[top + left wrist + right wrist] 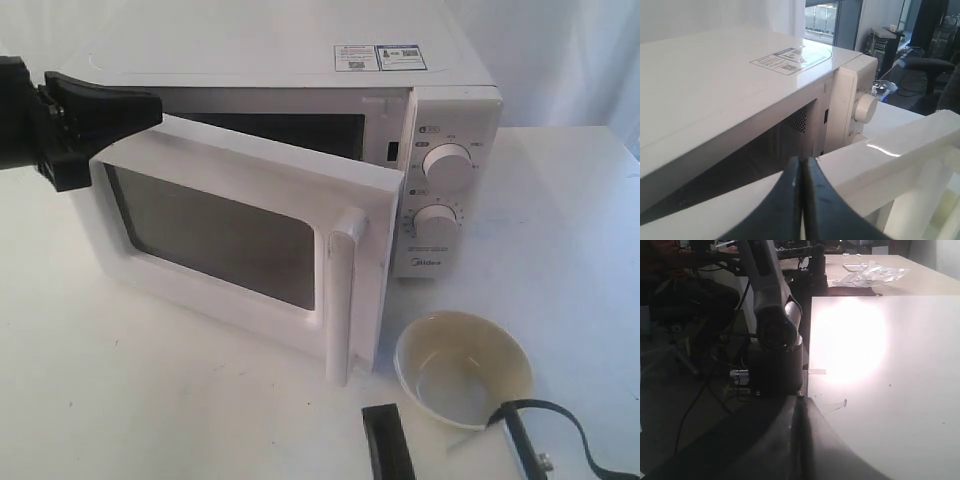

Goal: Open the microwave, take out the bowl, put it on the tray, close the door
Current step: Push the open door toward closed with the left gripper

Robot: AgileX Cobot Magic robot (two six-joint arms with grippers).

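Left fingers (785,200), pressed together, lie at the ajar door's (240,230) top edge.

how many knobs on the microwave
2. The upper knob sits on the microwave control panel, beside the open door; the lower knob is directly below it. None seems hidden.
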